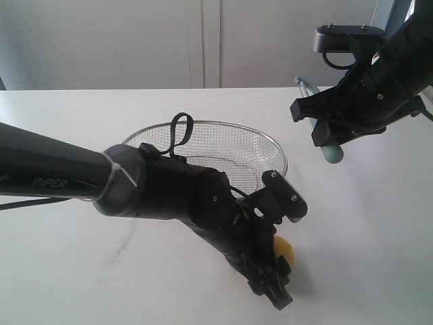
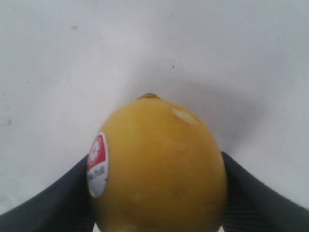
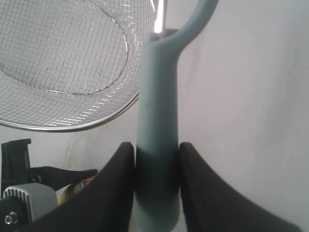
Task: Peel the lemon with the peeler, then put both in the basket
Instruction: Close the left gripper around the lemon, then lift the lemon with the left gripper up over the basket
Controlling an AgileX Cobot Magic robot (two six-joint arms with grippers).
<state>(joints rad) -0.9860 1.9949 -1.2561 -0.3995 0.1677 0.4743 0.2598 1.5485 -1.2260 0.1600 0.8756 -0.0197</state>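
The yellow lemon [image 2: 159, 164] with its red-and-white sticker [image 2: 97, 164] sits between the dark fingers [image 2: 53, 208] of my left gripper [image 2: 155, 166], which is shut on it. In the exterior view the lemon [image 1: 285, 251] is low over the white table, in front of the basket, with the left gripper [image 1: 274, 274] around it. My right gripper [image 3: 157, 152] is shut on the pale teal handle of the peeler [image 3: 157, 111]. It holds the peeler [image 1: 332, 153] in the air at the right, beyond the basket [image 1: 223, 124]. The blade head is mostly out of view.
The silver wire-mesh basket [image 3: 72, 128] stands mid-table between the two arms, nothing in it. The left arm's dark forearm [image 1: 67, 176] crosses in front of the basket. A white wall stands behind the table [image 1: 81, 271].
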